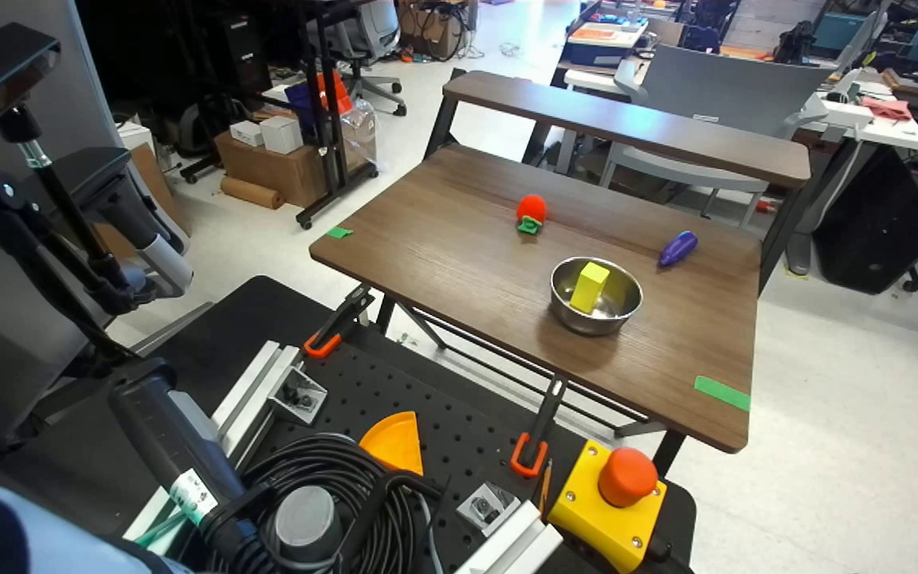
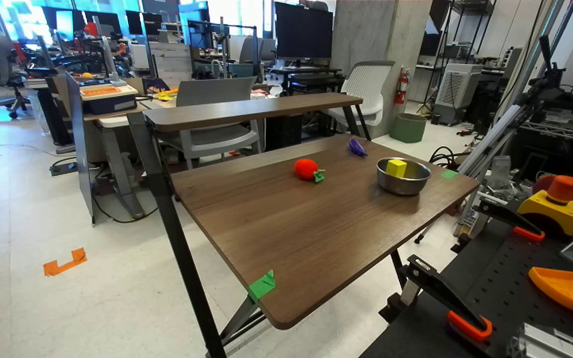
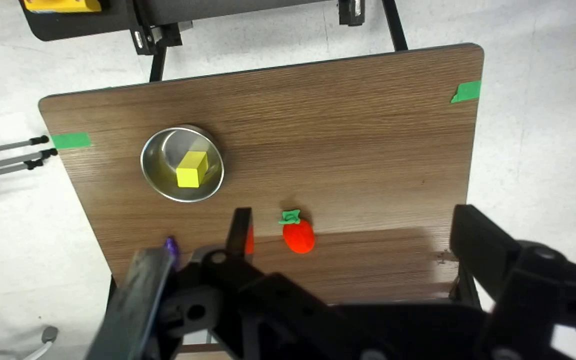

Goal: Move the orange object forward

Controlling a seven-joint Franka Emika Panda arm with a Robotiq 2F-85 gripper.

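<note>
The orange object, a red-orange rounded item with a green leafy part, lies on the brown table. It shows in both exterior views [image 1: 531, 209] [image 2: 306, 169] and in the wrist view [image 3: 298, 236]. My gripper [image 3: 354, 220] is open and empty in the wrist view, its black fingers wide apart. It is above the table, and the orange object appears between the fingers, closer to the left finger and well below them. No finger touches it. The gripper is not in view in either exterior view.
A metal bowl [image 1: 562, 307] holding a yellow block [image 1: 589, 288] stands on the table [image 1: 443, 247]. A purple item [image 1: 677, 249] lies beyond it. A raised shelf [image 1: 626, 119] runs along the table's far edge. Clamps and a yellow box with a red button [image 1: 606, 510] are on the black bench.
</note>
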